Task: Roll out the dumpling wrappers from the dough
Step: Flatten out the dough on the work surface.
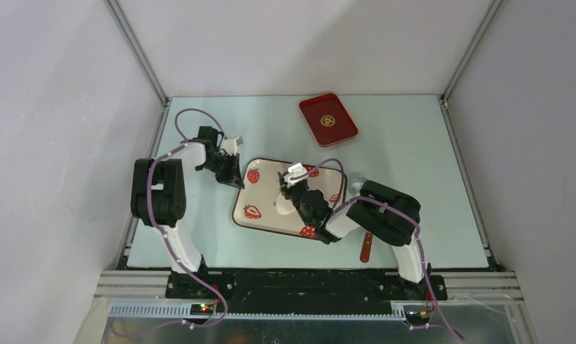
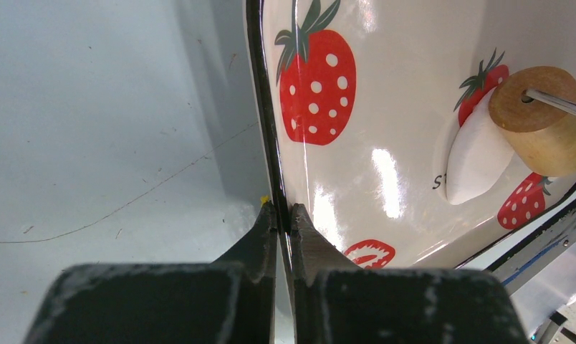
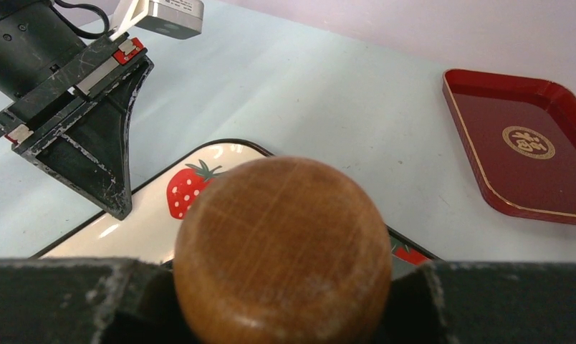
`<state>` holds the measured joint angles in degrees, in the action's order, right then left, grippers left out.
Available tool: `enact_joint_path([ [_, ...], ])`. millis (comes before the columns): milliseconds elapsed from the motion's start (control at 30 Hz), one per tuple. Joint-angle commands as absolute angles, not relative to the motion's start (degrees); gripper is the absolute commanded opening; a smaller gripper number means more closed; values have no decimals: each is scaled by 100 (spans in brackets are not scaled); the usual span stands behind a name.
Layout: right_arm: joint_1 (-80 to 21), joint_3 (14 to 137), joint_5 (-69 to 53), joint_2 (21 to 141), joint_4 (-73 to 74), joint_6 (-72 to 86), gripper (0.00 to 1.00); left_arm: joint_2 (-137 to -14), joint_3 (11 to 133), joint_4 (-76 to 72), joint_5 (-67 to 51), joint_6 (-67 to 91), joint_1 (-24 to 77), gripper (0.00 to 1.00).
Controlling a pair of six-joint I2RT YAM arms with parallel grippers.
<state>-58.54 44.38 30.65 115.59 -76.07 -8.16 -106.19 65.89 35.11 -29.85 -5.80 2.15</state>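
Pale table point(image 1: 414, 179) with tray point(image 1: 267, 195).
Left gripper point(image 2: 284, 215) pinches tray rim; right gripper point(image 1: 304, 198) clamps roller point(image 3: 281, 247), dough point(image 2: 477, 159) just ahead.

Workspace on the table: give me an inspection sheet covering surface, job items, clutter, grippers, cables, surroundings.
Surface: pale table, fine scratches.
Job's things: white dough piece lies on the strawberry tray, at the end of the wooden roller.
Clutter: red tray at the far side; brown-handled tool near the right arm's base.
Grippers: left gripper shut on the strawberry tray's rim; right gripper shut on the wooden roller.
Cables: purple cables loop along both arms.
Surroundings: plain walls, metal frame posts.
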Motion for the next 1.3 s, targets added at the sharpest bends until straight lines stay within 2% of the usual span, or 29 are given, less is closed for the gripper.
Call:
enact_joint_path([
  [0, -6044, 4342, 3338, 11783, -7040, -1154, 0, -10364, 6599, 3462, -2933, -702, 99, 0],
  [167, -6423, 4342, 3381, 12041, -7752, -1775, 0, -10378, 6595, 3458, -2938, -700, 97, 0],
  [600, -6841, 4148, 2974, 12260, -8528, -2530, 0, -10429, 6598, 3461, -2935, -645, 88, 0],
  [1267, -7024, 3665, 1698, 11915, -8681, -3042, 0, -10505, 6626, 3458, -2853, -617, 87, 0],
])
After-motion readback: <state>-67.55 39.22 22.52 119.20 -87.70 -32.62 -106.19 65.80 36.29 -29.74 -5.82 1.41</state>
